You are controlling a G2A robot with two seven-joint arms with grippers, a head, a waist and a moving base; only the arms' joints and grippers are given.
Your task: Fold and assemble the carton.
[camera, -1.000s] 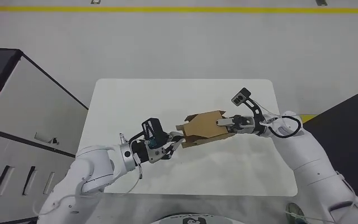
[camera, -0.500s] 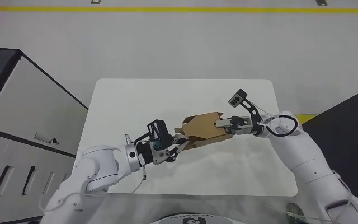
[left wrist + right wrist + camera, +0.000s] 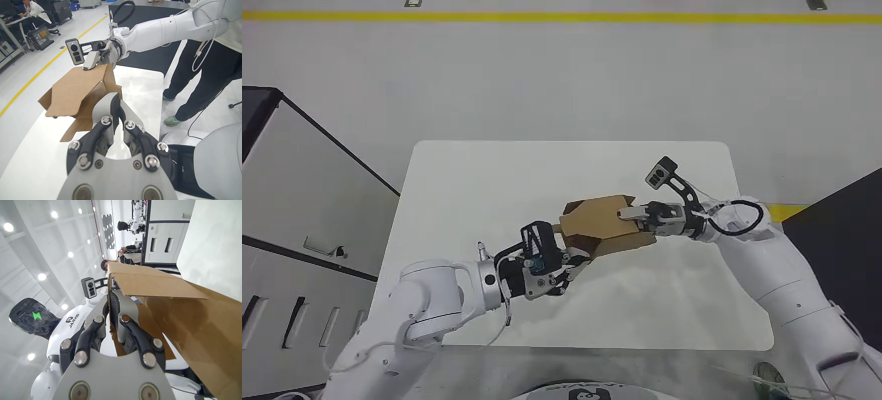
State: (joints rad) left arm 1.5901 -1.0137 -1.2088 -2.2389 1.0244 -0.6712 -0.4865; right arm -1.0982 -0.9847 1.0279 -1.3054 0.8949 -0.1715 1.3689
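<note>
The brown cardboard carton (image 3: 602,226) is held above the middle of the white table (image 3: 492,180), partly opened, with loose flaps hanging at its near end. My left gripper (image 3: 570,262) is at that near, lower end, and in the left wrist view it (image 3: 117,100) is shut on nothing, its fingertips against a flap of the carton (image 3: 75,91). My right gripper (image 3: 626,213) pinches the carton's far upper edge. In the right wrist view it (image 3: 109,302) is shut with a cardboard panel of the carton (image 3: 189,323) between its fingers. The same right gripper (image 3: 87,68) grips the top panel's corner.
A grey cabinet (image 3: 302,200) stands to the left of the table. A dark surface (image 3: 842,230) lies beyond the right edge. Bare tabletop (image 3: 140,91) extends around and under the carton.
The carton has been turned towards the far side and now looks more box-shaped. My left gripper moved right along with it, and my right gripper shifted slightly left.
</note>
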